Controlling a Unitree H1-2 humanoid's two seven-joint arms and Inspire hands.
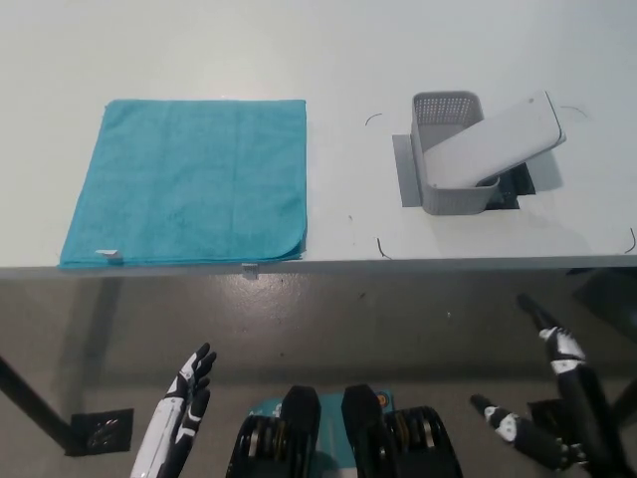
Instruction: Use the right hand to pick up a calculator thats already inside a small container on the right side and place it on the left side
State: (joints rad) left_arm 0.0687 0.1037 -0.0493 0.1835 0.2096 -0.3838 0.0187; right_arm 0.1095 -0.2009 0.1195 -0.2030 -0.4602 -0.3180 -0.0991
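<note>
A white counter (338, 60) is seen across the far part of the view, with a teal cloth (189, 181) spread flat on its left side. On the right side, a small grey perforated container (453, 159) is placed, and a white calculator (496, 140) is propped tilted inside it, its far end jutting out over the right rim. Below the near edge, the black right hand (552, 398) is held with fingers spread and empty, and the white left hand (182, 413) is rested low at the left, fingers apart.

I count one calculator (495, 141), one small grey container (448, 110) and one teal cloth (189, 182) on one white table (338, 60). My two hands make two: one white left hand (185, 400), one black right hand (552, 398).
</note>
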